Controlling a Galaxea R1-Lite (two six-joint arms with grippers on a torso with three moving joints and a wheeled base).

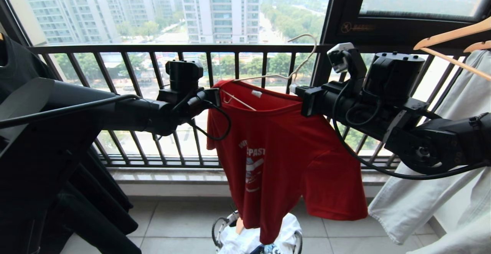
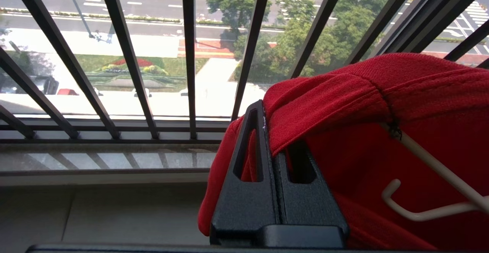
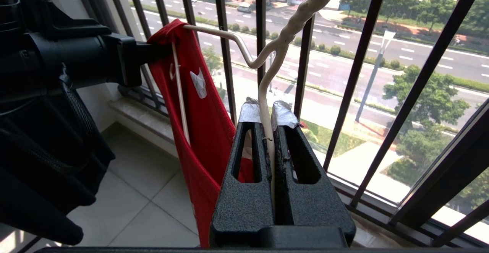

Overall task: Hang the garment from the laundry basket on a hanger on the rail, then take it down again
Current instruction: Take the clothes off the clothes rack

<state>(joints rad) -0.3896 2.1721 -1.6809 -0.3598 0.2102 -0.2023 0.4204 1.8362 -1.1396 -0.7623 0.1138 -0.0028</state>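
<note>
The left arm's dark forearm fills the near foreground at nine o'clock of the head view, and at its end the left gripper (image 1: 215,96) has its jaws pressed together on the shoulder seam of the garment (image 1: 284,146), pinching the red cloth where it folds over the fingertips (image 2: 263,130). Beneath that fold the hanger (image 2: 431,165) runs inside the shirt, one slim arm and a small notch hook showing. The garment hangs at the centre, just before the balcony railing (image 1: 172,48), its hem dropping towards six o'clock over the laundry basket (image 1: 218,231). At three o'clock the right gripper (image 1: 299,89) is clamped on the hanger's wire stem just below the curved hook, which stands free in the air and rests on no rail in view.

The risk, as I judge it, lies at the left shoulder: if the pinch lets go before the cloth sits squarely over the hanger's arm, the shirt could slide off that side. The thin stem might also twist between the right fingers, tipping the hook away from the rail.
</note>
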